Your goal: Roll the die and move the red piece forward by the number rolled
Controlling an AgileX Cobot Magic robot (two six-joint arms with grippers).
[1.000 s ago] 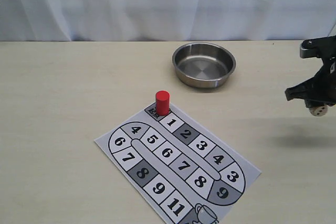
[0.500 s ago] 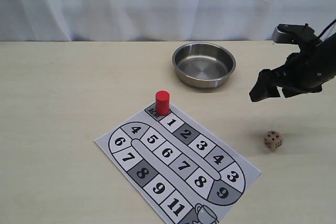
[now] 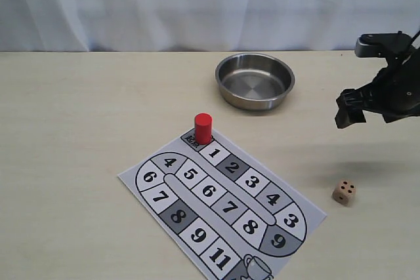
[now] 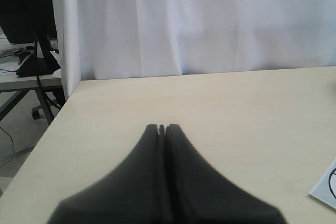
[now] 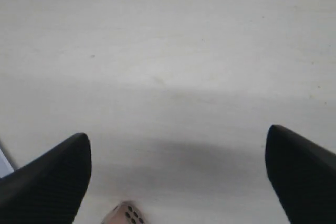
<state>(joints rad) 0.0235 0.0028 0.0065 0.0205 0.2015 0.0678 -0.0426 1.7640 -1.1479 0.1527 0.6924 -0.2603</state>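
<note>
Exterior view: one die [image 3: 344, 192], one red piece [image 3: 203, 128], one printed board [image 3: 223, 209], one steel bowl [image 3: 254, 80] and one arm are showing on the worktop [image 3: 79, 109].

The red piece is standing upright, long axis vertical, near the middle of the worktop, on the square at the board's far corner, just before square 1.

The die is lying flat on bare worktop near the right edge, off the board and just beside its right side. Dark pips are showing on its top face, but they are too small to count.

The right gripper [image 3: 369, 111] is hanging above the worktop by the right edge, clear of the die and holding nothing. The frame edge is cutting off its arm. The board's front corner is also running out of frame.

Left wrist view: the left gripper [image 4: 161, 128] is resting with both fingers pressed together and nothing between them, over bare worktop near a far corner. One corner of the board [image 4: 326, 186] is peeking in at the frame edge.

Right wrist view: the right gripper [image 5: 176, 182] is holding its jaws wide apart and empty. The die [image 5: 126, 214] is lying below between them, half cut off by the frame edge and blurred.
</note>
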